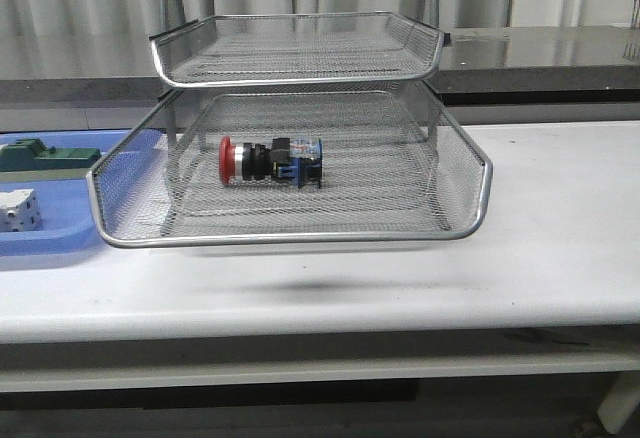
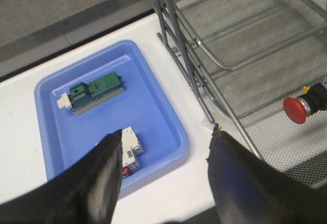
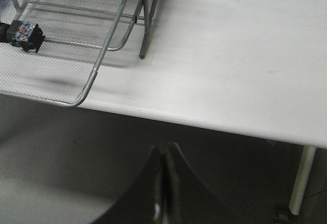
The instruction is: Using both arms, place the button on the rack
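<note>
White worktop [image 1: 560,238], smooth and slightly scuffed, runs across the front view; behind it sits a grey counter [image 1: 540,58] with pale vertical panels or curtains above. Floor below the worktop's front edge is grey, and one white table leg [image 3: 301,183] shows in the right wrist view. Silver wire-mesh rack [image 1: 455,163] stands at mid-worktop on thin metal legs, with one tray pulled forward toward the front edge and another tray above it set further back. Button [image 1: 270,161] lies on its side on the mesh floor of the pulled-out tray, roughly central, red mushroom head pointing toward the worktop's left end, silver collar next, then black body with a blue rear section. Blue plastic tray [image 1: 60,243] rests at the left end of the worktop, just beside the rack, holding a green block [image 2: 94,91] and a white cube-like part [image 2: 132,150], the two apart from each other. Left claw [image 2: 163,175] hangs above the blue tray's edge nearest the rack, fingers [image 2: 102,178] part open, nothing between them. Right claw [image 3: 164,183] sits out past the worktop's front edge over the floor, tips pressed together, nothing gripped. Neither claw touches the button or rack.
</note>
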{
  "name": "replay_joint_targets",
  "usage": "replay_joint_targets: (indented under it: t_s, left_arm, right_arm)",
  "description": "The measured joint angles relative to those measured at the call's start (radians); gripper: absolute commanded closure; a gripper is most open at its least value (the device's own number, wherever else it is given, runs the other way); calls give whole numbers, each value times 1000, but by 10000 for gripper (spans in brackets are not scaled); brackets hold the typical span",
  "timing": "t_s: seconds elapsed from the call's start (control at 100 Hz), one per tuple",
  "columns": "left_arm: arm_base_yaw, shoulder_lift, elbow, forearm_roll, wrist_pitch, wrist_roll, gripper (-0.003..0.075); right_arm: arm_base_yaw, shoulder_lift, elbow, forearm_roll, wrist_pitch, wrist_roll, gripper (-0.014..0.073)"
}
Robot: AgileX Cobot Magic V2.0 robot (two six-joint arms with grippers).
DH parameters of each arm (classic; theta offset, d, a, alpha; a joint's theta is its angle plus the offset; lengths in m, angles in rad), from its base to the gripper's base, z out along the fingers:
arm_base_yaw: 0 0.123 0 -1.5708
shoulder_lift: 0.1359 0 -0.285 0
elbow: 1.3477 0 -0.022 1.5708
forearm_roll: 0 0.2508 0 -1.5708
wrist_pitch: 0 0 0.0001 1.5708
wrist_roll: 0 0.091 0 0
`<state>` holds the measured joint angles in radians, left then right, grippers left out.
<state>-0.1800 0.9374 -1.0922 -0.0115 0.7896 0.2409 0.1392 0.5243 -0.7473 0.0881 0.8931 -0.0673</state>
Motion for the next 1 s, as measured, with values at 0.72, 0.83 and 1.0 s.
replay_joint_targets:
  t_s: [0.72, 0.83, 1.0]
  left_arm:
    - [26, -802, 758, -55, -525, -27, 356]
    - [26, -885, 815, -94, -527, -29, 356]
    - [26, -942, 861, -118, -535, -30, 356]
  right_arm:
    - [0, 0, 0, 0, 0, 0, 662]
    - [0, 0, 0, 0, 0, 0, 662]
    - [0, 0, 0, 0, 0, 0, 662]
